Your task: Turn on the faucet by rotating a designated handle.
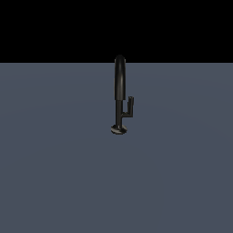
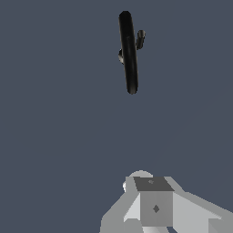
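Observation:
The faucet [image 1: 119,79] is glossy black and stands upright on a small round disc base [image 1: 119,130] in the middle of the grey floor. Its thick arched spout rises above a thin stem. The handle [image 1: 130,107] is a short thin L-shaped lever that branches off the stem on the exterior view's right, with its tip pointing up. The wrist view looks down on the faucet [image 2: 129,54], with the handle [image 2: 140,39] poking out beside the spout. No gripper fingers show in the exterior view, and nothing touches the faucet.
A flat grey-blue surface [image 1: 54,173] spreads all around the faucet, under a black background. A grey and white blocky part of the arm [image 2: 154,207] shows in the wrist view, well apart from the faucet.

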You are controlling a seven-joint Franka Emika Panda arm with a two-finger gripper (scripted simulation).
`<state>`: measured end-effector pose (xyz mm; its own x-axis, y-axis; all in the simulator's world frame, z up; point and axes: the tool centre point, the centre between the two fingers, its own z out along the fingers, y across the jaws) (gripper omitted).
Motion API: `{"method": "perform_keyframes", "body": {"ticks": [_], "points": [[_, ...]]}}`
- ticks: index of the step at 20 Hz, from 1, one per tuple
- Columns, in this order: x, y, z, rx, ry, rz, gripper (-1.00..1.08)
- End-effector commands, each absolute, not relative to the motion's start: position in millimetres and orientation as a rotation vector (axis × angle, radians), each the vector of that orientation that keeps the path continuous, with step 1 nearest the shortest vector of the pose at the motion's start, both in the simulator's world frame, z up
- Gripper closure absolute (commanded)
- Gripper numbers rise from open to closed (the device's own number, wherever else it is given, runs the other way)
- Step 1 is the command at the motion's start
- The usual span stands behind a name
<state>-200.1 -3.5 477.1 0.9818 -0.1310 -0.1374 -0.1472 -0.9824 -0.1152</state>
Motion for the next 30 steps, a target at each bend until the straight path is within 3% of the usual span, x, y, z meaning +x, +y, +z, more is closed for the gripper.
{"method": "perform_keyframes", "body": {"ticks": [1, 30], "points": [[-186.1, -3.5, 473.5, -2.965, 0.259, 0.242, 1.08], [-25.9, -28.3, 389.2, -2.365, 0.767, 0.748, 1.08]]}}
